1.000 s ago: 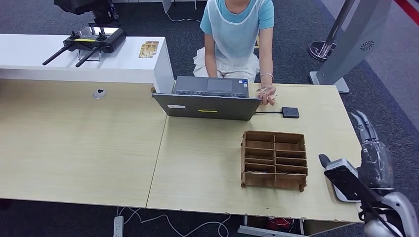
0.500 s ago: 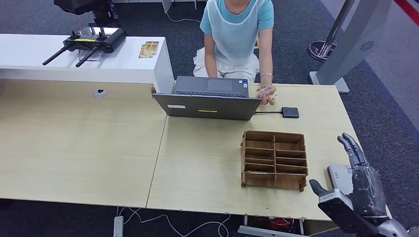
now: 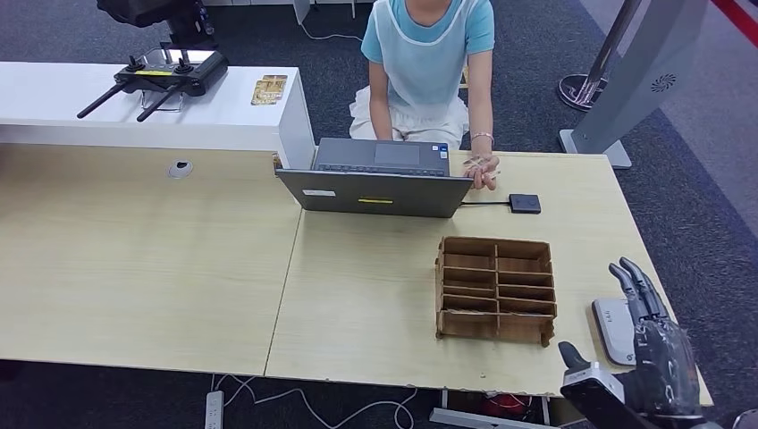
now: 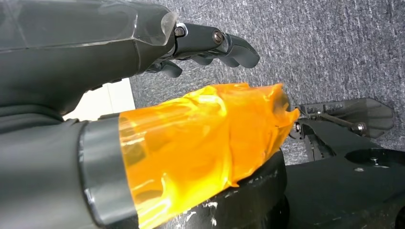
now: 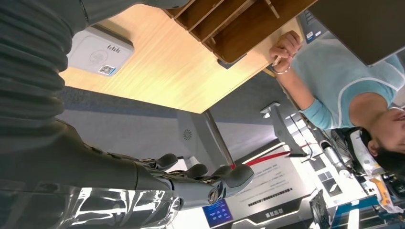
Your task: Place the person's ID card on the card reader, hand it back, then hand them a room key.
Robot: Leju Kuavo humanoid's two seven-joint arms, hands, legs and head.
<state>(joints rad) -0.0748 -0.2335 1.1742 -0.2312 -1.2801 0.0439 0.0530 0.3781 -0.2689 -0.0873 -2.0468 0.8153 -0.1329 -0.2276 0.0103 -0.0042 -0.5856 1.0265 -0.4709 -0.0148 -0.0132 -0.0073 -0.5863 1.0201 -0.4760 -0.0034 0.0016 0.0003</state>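
Right hand (image 3: pixel 651 344) hangs over the table's (image 3: pixel 375 295) near right corner, fingers spread, holding nothing, just beside the white card reader (image 3: pixel 613 329). Left hand (image 4: pixel 157 57) empty, fingers loosely curled. Person's hand (image 3: pixel 481 170) by the laptop (image 3: pixel 375 189) holds something small, possibly the ID card; can't tell.

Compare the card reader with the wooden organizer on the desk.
The card reader is a flat, pale grey pad near the desk's right edge; the wooden organizer is larger, brown, and split into open compartments. The reader is solid-topped; the organizer is hollow. Both rest on the light wooden desk.
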